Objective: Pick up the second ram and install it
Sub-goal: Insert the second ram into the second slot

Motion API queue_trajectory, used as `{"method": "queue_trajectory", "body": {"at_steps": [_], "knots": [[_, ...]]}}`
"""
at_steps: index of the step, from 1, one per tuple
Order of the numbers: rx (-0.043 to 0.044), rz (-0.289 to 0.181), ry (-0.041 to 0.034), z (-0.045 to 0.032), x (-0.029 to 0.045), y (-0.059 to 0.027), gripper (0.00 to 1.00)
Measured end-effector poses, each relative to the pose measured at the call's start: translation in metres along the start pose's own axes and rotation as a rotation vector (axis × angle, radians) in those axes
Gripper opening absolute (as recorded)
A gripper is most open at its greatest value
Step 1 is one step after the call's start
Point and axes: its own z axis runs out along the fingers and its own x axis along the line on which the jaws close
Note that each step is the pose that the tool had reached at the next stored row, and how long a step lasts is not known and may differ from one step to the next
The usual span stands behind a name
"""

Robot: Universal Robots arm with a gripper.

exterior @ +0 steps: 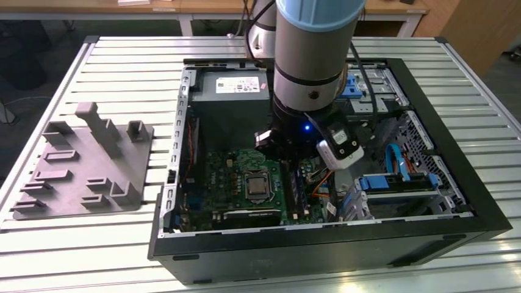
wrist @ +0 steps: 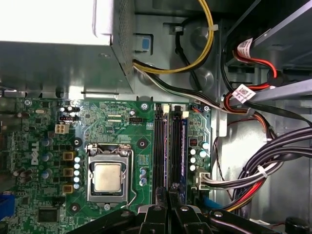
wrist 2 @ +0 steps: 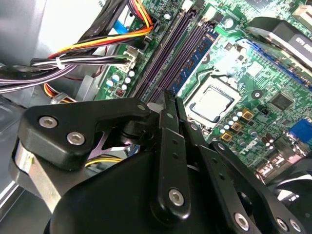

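Arm reaches down into the open PC case, which lies on a slatted table. The gripper is low over the mobo, at the RAM slots, just to the exterior view's right of the CPU.

Claw: in both wrist views the two fingers are pressed together, w/ no gap to speak of and nothing visible between them. Their tips sit over the end of the slot row. Cannot tell if they touch a slot or a stick.

The ram, a blue-green strip, stands upright in a slot in the second wrist view, on the CPU side of the row. It runs away from the fingertips along the slots, and its closer end is just beside the tips. The dark slots next to it run parallel. Cannot tell whether another stick is seated in them.

A cable bundle of black, orange and yellow wires runs past the slots on the side away from the CPU. The PSU sits at the far end of the case.

A grey holder tray lies on the table at the exterior view's left, well apart from the case.
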Motion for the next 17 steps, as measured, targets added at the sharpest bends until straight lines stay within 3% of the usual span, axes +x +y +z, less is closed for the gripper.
{"method": "queue_trajectory", "body": {"at_steps": [11,17], "knots": [[-0.0002,0.0,0.0,0.0155,-0.0003,-0.0004,0.13],[0.002,0.0,0.0,0.0178,-0.0002,-0.002,0.13]]}}
